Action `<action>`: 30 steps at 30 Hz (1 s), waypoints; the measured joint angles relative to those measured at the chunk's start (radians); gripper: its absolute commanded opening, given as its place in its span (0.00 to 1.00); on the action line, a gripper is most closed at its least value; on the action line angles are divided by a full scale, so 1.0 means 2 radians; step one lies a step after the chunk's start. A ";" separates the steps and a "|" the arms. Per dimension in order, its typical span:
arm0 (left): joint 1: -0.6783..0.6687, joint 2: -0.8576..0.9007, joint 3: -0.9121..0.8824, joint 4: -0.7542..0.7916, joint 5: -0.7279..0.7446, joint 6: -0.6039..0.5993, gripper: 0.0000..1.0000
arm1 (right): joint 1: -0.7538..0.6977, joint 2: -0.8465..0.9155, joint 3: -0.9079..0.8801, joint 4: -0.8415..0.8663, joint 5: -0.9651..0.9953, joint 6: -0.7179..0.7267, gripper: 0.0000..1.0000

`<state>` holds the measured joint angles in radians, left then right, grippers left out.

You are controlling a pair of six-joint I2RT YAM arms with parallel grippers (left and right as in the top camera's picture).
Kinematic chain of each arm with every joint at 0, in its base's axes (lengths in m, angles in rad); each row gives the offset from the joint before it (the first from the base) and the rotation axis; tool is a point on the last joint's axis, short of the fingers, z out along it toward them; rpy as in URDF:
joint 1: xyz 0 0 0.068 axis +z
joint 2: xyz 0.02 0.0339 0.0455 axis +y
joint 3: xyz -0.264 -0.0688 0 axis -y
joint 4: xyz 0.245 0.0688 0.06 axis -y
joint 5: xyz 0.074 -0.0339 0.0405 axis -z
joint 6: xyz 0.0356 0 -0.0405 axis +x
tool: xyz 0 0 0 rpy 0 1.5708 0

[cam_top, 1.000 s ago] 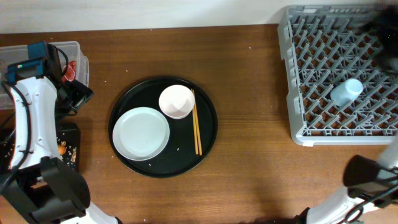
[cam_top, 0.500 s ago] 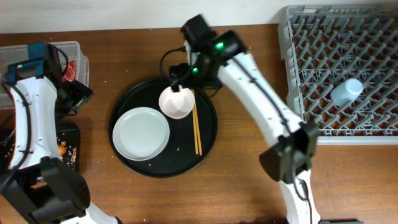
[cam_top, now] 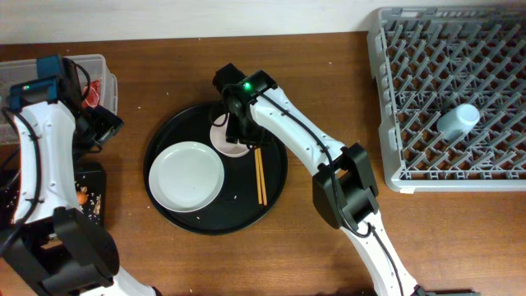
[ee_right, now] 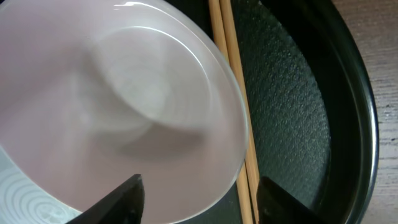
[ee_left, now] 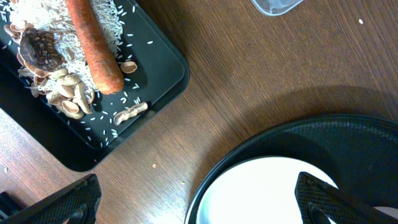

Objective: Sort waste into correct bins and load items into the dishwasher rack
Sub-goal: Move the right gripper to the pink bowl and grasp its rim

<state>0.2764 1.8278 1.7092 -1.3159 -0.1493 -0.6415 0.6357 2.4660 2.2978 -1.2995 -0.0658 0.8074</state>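
Note:
The small white bowl (ee_right: pixel 124 99) fills the right wrist view. My right gripper (ee_right: pixel 199 186) is open and straddles its rim, one finger inside and the other over the wooden chopsticks (ee_right: pixel 233 93). From overhead, the right gripper (cam_top: pixel 237 131) covers the bowl on the round black tray (cam_top: pixel 275 189), beside the white plate (cam_top: pixel 186 175) and the chopsticks (cam_top: pixel 260 173). A pale blue cup (cam_top: pixel 458 120) lies in the grey dishwasher rack (cam_top: pixel 411 99). My left gripper (ee_left: pixel 199 205) hangs open and empty between the black bin (ee_left: pixel 155 56), holding a carrot (ee_left: pixel 93 43) and rice, and the plate (ee_left: pixel 267 193).
The clear tub (cam_top: pixel 86 70) with a red wrapper (cam_top: pixel 94 90) stands at the far left, behind the black bin (cam_top: pixel 92 197). The left arm rises along the left edge. Bare wood lies between the tray and the rack.
My right arm swung from the rack side over to the tray and came down on the bowl, its jaws narrowing. The left arm stayed put.

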 measured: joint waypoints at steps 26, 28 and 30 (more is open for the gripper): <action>0.000 0.000 0.000 0.000 0.000 0.000 0.99 | -0.059 -0.023 0.000 -0.016 -0.011 0.011 0.04; 0.000 0.000 0.000 0.000 0.000 0.000 0.99 | -0.105 -0.075 0.011 -0.013 -0.021 -0.002 0.04; 0.000 0.000 0.000 0.000 0.000 0.000 0.99 | -0.136 -0.106 0.015 -0.009 -0.038 -0.023 0.04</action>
<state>0.2764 1.8278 1.7092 -1.3159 -0.1493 -0.6415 0.3645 2.2536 2.3276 -1.3182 -0.1417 0.7616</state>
